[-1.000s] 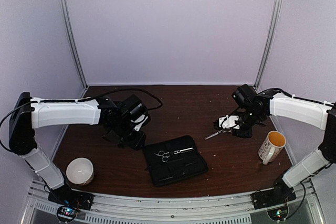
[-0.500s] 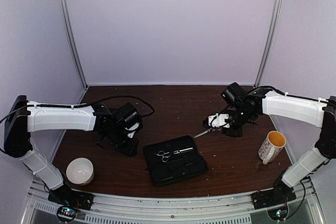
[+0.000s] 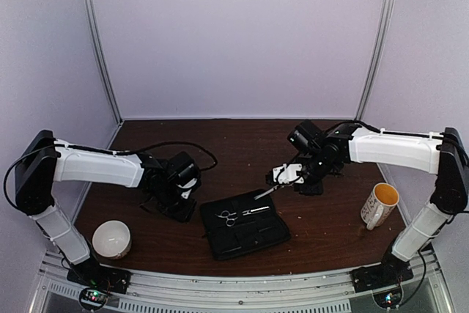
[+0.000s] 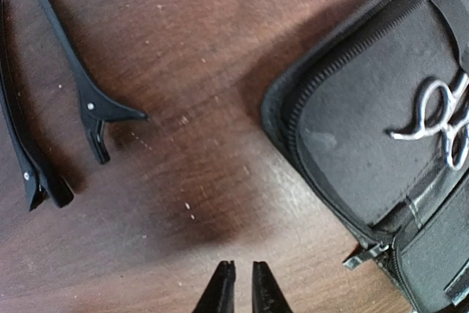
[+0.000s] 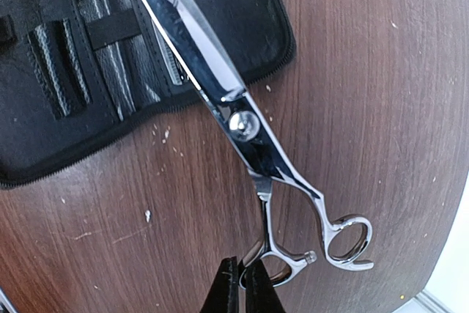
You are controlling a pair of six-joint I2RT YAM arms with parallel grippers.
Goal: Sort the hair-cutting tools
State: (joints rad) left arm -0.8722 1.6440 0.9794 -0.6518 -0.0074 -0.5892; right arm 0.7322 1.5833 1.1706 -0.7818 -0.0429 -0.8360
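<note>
**Right arm brought scissors over the case**

Since a second earlier, the right arm (image 3: 388, 148) had swung left across the brown table (image 3: 242, 144), carrying its load from the open tabletop to the far edge of the black case (image 3: 253, 240). The left arm (image 3: 99, 166) had sunk lower beside the case's left edge, and its fingers had drawn together.

The case lay open and flat near the front middle of the table. A cream mug (image 3: 379, 205) stood well to its right and a white bowl (image 3: 111, 239) well to its left, both clear of the arms.

The right gripper (image 5: 240, 273) was clamped on a finger loop of the held scissors (image 5: 242, 122). The closed blades slanted away from it, with the tip reaching over the case's elastic loops. A second pair of scissors (image 3: 234, 215) already lay on the case, just beyond that tip.

The left gripper (image 4: 239, 276) hung over bare wood, its tips all but closed with only a sliver between them, gripping nothing. Two black hair clips (image 4: 62, 45) (image 4: 28, 174) lay side by side on the table left of the case, apart from those tips.
</note>
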